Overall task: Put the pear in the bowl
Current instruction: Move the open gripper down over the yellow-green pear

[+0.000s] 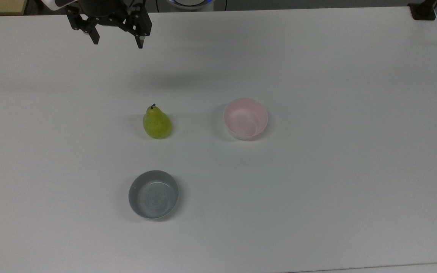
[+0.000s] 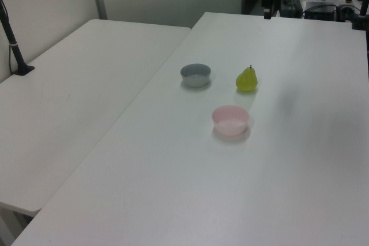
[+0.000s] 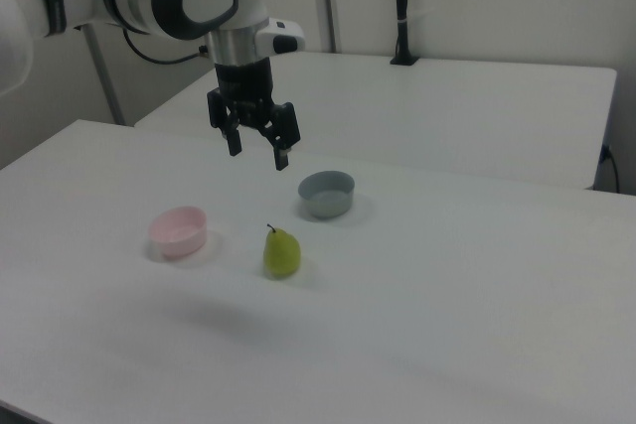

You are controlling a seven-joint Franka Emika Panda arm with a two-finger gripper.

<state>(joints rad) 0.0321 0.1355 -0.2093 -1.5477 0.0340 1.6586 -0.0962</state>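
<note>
A yellow-green pear [image 1: 157, 123] [image 2: 247, 80] [image 3: 281, 251] stands upright on the white table, its dark stem pointing up. The pale pink bowl [image 1: 246, 118] [image 2: 230, 120] [image 3: 179, 231] sits empty to the pear's right in the top view, about a bowl's width away. My gripper [image 1: 118, 41] [image 3: 258, 154] hangs high above the table, well clear of the pear, near the far edge in the top view. Its two black fingers are spread open and hold nothing.
A grey bowl [image 1: 153, 194] [image 2: 196, 75] [image 3: 326, 194] stands empty nearer the front edge in the top view, below the pear. A second white table [image 2: 75, 84] adjoins at the left view's left. A black post [image 3: 401, 7] stands on the far table.
</note>
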